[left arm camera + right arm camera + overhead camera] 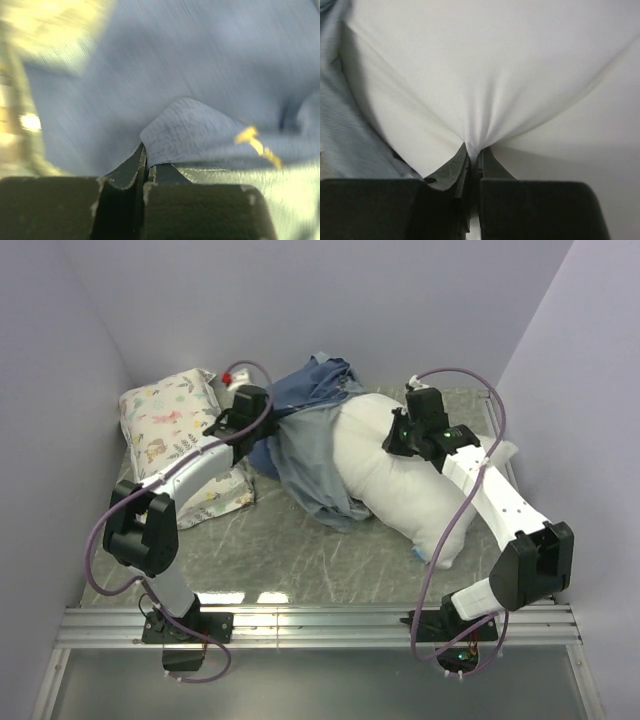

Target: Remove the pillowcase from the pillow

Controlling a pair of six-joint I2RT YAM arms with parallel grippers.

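The plump white pillow [405, 485] lies across the middle of the table, its near corner pointing at the right arm's base. The navy pillowcase [310, 445] is pulled back to the pillow's left end and bunched toward the back wall, paler inner side showing. My left gripper [268, 430] sits at the pillowcase's left edge; in the left wrist view it [146, 157] is shut on a raised fold of the pillowcase [190, 130]. My right gripper [398, 440] is on top of the pillow, shut [474, 155] on a pinch of the pillow's white cloth [485, 90], which puckers into pleats. The pillowcase [345, 130] shows at the left.
A smaller white pillow printed with leaves and flowers [168, 410] lies at the back left, and a similar floral cloth [225, 495] lies under the left arm. Lilac walls close in on three sides. A metal rail [320, 625] runs along the near edge.
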